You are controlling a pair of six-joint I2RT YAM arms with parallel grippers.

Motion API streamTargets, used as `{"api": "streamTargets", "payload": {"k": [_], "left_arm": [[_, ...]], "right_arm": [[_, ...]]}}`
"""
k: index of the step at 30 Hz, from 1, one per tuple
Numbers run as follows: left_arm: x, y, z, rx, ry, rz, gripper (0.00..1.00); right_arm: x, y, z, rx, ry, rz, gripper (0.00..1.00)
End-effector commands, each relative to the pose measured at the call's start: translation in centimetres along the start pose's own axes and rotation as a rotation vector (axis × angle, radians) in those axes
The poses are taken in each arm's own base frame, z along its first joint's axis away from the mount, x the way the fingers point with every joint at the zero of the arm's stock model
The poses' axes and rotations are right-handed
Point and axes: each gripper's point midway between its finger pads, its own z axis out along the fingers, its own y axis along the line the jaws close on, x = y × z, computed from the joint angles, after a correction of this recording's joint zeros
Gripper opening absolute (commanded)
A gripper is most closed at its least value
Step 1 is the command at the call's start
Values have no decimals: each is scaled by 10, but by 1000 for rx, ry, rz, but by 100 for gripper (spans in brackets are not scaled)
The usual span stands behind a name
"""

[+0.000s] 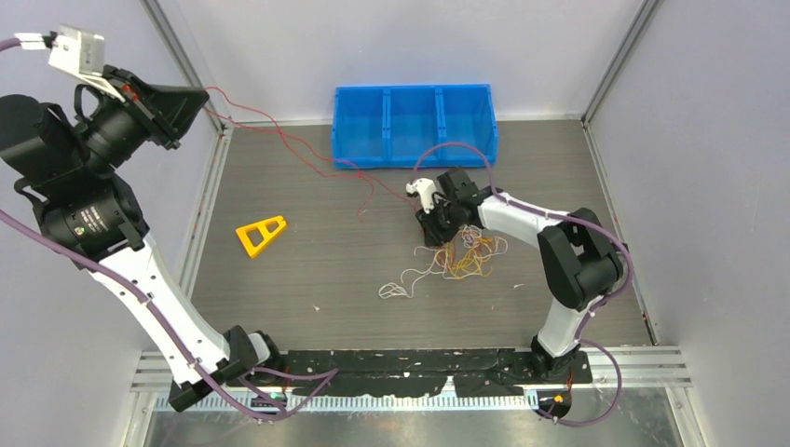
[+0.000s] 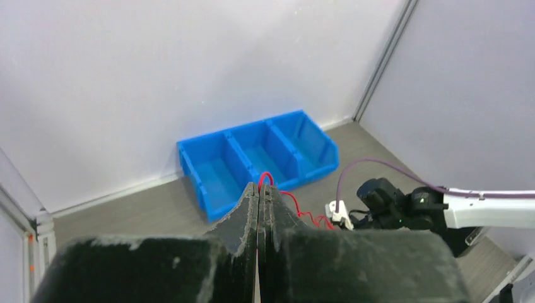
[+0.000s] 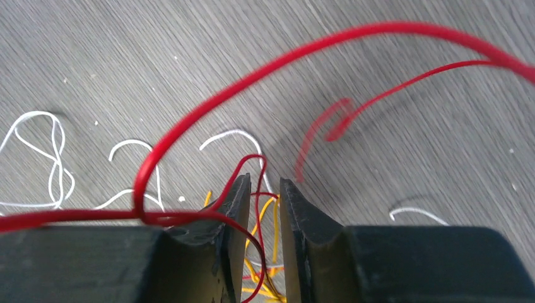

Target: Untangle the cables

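Okay, the right claw [image 3: 265, 183] sits slightly open right over the tangle [image 1: 469, 255], yellow and red strands running through the gap; can't tell if anything's pinched lower down. A red cable [image 3: 208, 107] loops over one side of it, and that's my worry: pull away and the loop probably snags, dragging the knot tighter. White strands [image 1: 402, 283] lie loose just beside it. Farther off, the left claw [image 2: 260, 188] is clamped shut on the red cable's other end, held high, line running close by the blue bin [image 1: 415, 154]. The yellow triangle [image 1: 261, 234] sits well apart from both claws.

A raised red cable [image 1: 279, 133] bars the far left of the table [image 1: 317, 312]; near left lies open.
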Motion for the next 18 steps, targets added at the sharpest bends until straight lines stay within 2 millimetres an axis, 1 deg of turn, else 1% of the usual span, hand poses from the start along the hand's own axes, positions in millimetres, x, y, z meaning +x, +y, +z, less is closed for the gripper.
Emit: {"api": "streamTargets", "payload": {"k": [1, 3, 4, 5, 7, 8, 9, 10, 11, 12, 14, 16, 17, 18], "left_arm": [[-51, -28, -5, 38, -137, 43, 0], [-54, -28, -5, 35, -148, 19, 0], [-46, -25, -2, 49, -130, -24, 0], [-36, -23, 1, 69, -106, -57, 0], [-5, -20, 7, 103, -45, -114, 0], [16, -20, 9, 122, -7, -131, 0], [38, -22, 11, 130, 34, -136, 0], [59, -23, 13, 126, 72, -130, 0], [81, -24, 16, 135, 118, -108, 0], [103, -31, 19, 155, 167, -114, 0], [144, -25, 25, 132, 256, -123, 0], [186, -11, 29, 89, 333, -121, 0], [213, -1, 30, 57, 383, -149, 0], [232, 7, 30, 47, 420, -144, 0]], "right_arm": [[0, -6, -22, 17, -19, -21, 30], [5, -9, -27, 19, -14, -20, 31], [8, -9, -29, 12, -9, -12, 31], [6, -9, -32, 5, -16, -13, 32], [1, -3, -40, -28, -36, -5, 32], [-6, 2, -44, -54, -59, -8, 31], [-12, 6, -51, -66, -78, -11, 23], [-21, 12, -56, -94, -105, -18, 12], [-27, 16, -63, -101, -124, -22, 9], [-35, 20, -68, -120, -147, -31, 6], [-43, 26, -79, -132, -170, -44, 6], [-48, 30, -93, -129, -191, -74, 5], [-47, 33, -96, -133, -191, -79, 5], [-49, 35, -102, -131, -203, -91, 5]]}}
